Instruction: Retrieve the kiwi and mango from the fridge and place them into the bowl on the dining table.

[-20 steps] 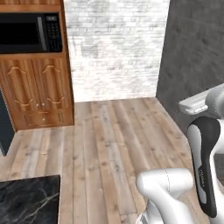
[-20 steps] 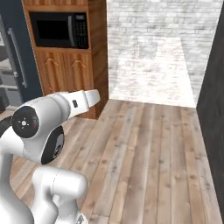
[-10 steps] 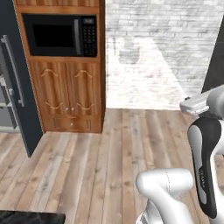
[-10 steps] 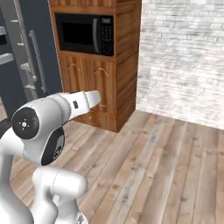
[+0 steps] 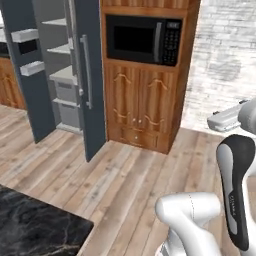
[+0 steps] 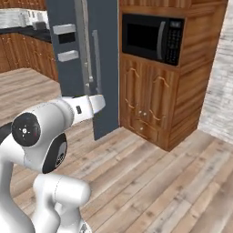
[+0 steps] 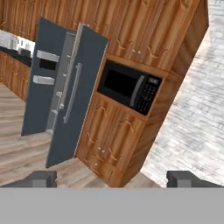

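The fridge point(image 5: 92, 75) stands at the back left, tall and slate-grey, with both doors swung open. Light grey shelves point(image 5: 62, 75) and white door bins point(image 5: 25, 36) show inside it. It also appears in the right base view as the fridge point(image 6: 102, 68) and in the hand view as the fridge point(image 7: 70, 92), some way ahead across the floor. My gripper point(image 7: 112, 178) is open, with nothing between its fingertips point(image 7: 41, 177). A black marble corner of the dining table point(image 5: 35, 230) lies at the lower left. The kiwi, the mango and the bowl are out of view.
A black microwave point(image 5: 142, 40) sits in a tall wooden cabinet point(image 5: 137, 110) right of the fridge. A white brick wall point(image 5: 225, 65) stands further right. Wood-plank floor point(image 5: 115, 180) stretches between me and the fridge. A dark wall counter point(image 6: 22, 32) runs behind at the far left.
The whole picture has swept sideways as the base turns: the microwave cabinet slid right and the open fridge came into view. The arm keeps its pose and the gripper stays open.
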Tool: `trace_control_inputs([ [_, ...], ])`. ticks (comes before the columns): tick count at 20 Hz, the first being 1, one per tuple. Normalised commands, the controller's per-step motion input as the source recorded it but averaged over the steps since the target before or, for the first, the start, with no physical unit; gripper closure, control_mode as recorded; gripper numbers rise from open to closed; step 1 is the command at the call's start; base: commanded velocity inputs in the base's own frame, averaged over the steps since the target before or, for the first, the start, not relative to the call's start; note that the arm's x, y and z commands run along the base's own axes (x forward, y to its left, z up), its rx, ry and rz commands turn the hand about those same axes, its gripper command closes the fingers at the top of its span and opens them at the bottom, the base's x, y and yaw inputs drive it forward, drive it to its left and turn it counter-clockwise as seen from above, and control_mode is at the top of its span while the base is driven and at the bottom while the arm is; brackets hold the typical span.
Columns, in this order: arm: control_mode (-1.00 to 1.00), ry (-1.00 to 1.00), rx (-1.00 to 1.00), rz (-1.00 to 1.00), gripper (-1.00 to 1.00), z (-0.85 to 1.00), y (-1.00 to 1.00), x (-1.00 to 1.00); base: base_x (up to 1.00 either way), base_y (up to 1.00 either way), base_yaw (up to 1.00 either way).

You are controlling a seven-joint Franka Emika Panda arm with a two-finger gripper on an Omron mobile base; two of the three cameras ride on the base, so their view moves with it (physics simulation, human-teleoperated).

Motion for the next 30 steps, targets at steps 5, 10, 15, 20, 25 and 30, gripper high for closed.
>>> trace_control_inputs([
  [5,1.00,0.00,0.00,0.00,-1.00,0.00,0.00,0.00,0.71,0.01,0.59],
  [10,1.00,0.00,0.00,0.00,-1.00,0.00,0.00,0.00,0.82,0.00,0.50],
  [15,1.00,0.00,0.00,0.00,-1.00,0.00,0.00,0.00,0.93,-0.10,0.34],
  [20,1.00,0.00,0.00,0.00,-1.00,0.00,0.00,0.00,0.74,0.00,0.29],
  [25,1.00,0.00,0.00,0.00,-1.00,0.00,0.00,0.00,0.86,0.00,0.24],
  [30,1.00,0.00,0.00,0.00,-1.00,0.00,0.00,0.00,0.92,0.00,0.18],
])
